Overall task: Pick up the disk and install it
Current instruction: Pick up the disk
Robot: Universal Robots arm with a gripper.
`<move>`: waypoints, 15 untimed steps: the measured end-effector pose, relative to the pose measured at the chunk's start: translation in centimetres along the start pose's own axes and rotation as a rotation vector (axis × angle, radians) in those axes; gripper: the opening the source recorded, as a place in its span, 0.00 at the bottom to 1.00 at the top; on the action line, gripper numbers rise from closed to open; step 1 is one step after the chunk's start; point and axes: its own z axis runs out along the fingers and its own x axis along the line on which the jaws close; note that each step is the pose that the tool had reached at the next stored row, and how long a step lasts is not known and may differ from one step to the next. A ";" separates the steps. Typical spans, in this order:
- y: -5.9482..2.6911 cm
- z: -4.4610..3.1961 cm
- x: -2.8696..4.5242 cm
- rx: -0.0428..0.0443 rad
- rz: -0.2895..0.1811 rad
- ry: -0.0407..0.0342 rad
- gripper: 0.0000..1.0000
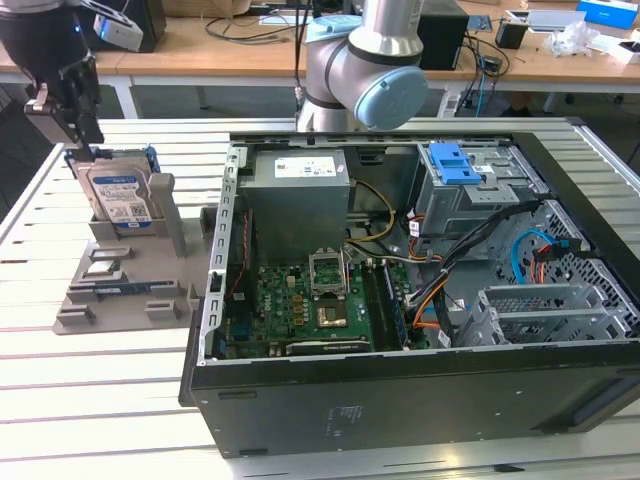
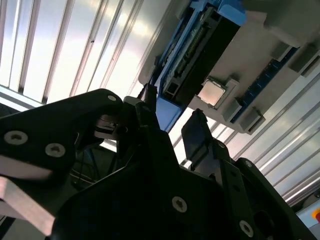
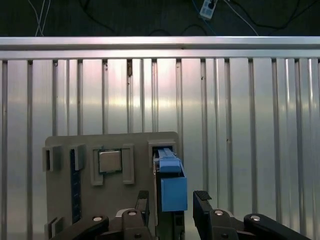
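I am hovering my jaws just above the flat rectangular silver metal disk [image 1: 118,200], which is carrying a white-and-blue label and blue plastic side rails. It is standing on edge in a slot of the grey plastic holder [image 1: 175,215]. That holder is sitting on the slatted aluminium worktop [image 1: 80,400], with the open black computer case [image 1: 400,400] beside it towards the exterior view's right. In the first wrist view the drive's thin upper edge, capped by its blue rail [image 3: 173,192], is running lengthways through the gap between my jaws, one on each broad side. My jaws are standing spread, wider than the drive's thickness, and are pinching nothing.
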 end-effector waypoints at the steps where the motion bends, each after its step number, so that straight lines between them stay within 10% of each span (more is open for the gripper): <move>1: -0.02 0.17 0.00 0.0000 0.000 0.0000 0.48; 15: -0.20 3.51 0.06 -0.0001 0.000 0.0000 0.48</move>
